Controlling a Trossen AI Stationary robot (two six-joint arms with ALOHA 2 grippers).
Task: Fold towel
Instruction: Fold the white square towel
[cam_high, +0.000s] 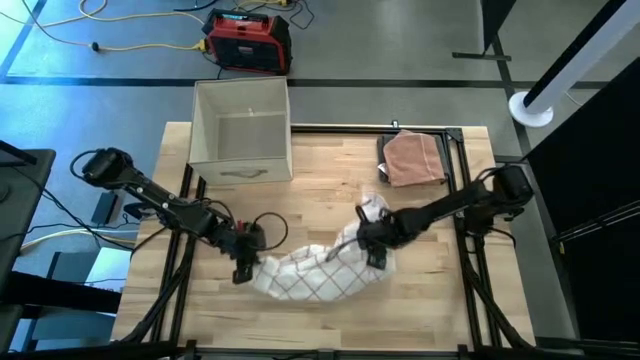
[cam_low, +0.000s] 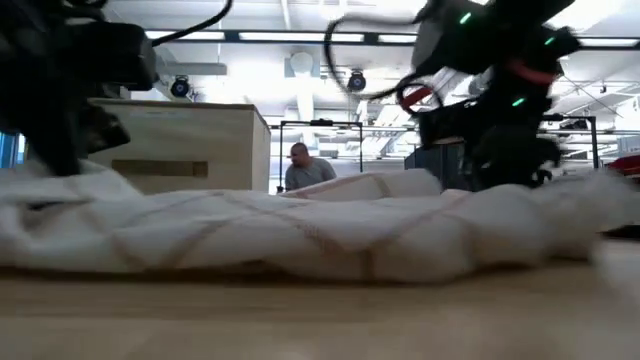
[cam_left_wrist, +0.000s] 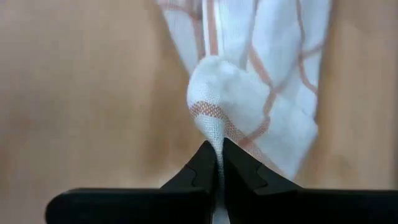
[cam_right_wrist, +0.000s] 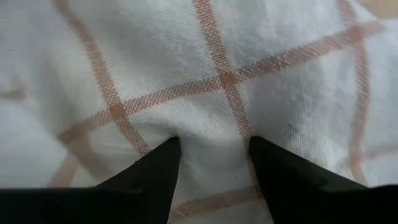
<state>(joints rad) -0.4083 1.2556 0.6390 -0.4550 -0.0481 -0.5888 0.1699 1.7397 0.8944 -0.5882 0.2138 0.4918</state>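
- the checked towel (cam_high: 312, 274) lay bunched on the table (cam_high: 330, 170), near its middle.
- our left gripper (cam_left_wrist: 217, 163) pinched its left end; our right gripper (cam_right_wrist: 211, 163), fingers apart, pressed into its right end.
- we judged that spreading came next, once the right one closed.

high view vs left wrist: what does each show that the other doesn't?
High only: right gripper on the towel's other end, folded pink cloth, open box, red case on the floor.
Left wrist only: left gripper jaws pinched shut on a bunched towel corner.
Both: checked white towel on the wooden table.
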